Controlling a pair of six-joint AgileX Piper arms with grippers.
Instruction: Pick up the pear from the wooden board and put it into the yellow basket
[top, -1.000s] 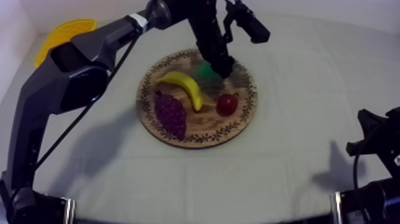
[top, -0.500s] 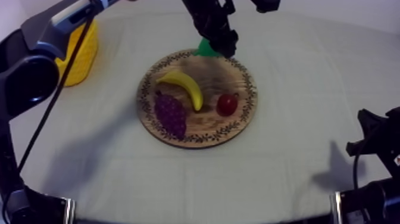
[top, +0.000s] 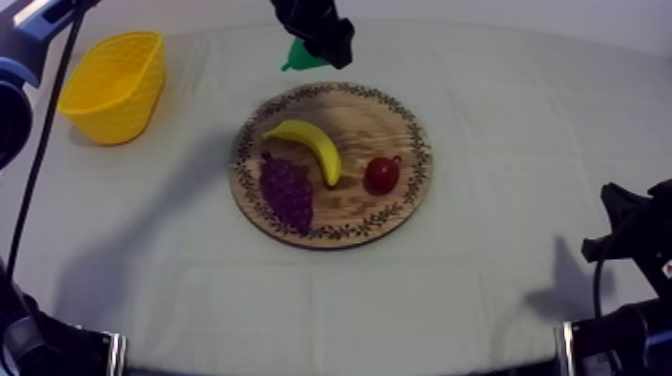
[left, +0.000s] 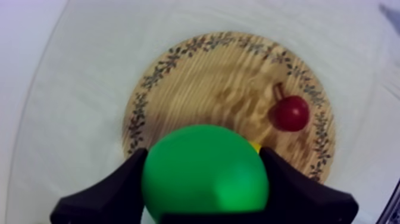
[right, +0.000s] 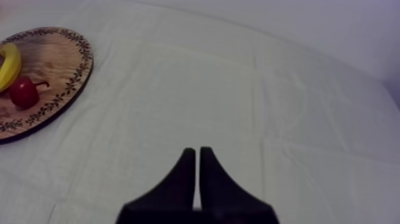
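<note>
Two fingers of my left gripper (top: 325, 48) clamp the pear (top: 298, 56) at top centre, beyond the board (top: 372, 118), the basket (top: 122, 102) at upper left; my right gripper (right: 197, 174) is closed on nothing.

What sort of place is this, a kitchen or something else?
Likely a robot test bench, not a kitchen: a table under grey-white cloth, a round wooden board with patterned rim bearing a yellow toy banana, and the black-fingered left gripper holding a green toy pear.

Green pear (left: 205, 170) between jaws (board (left: 196, 83) beyond)
</note>
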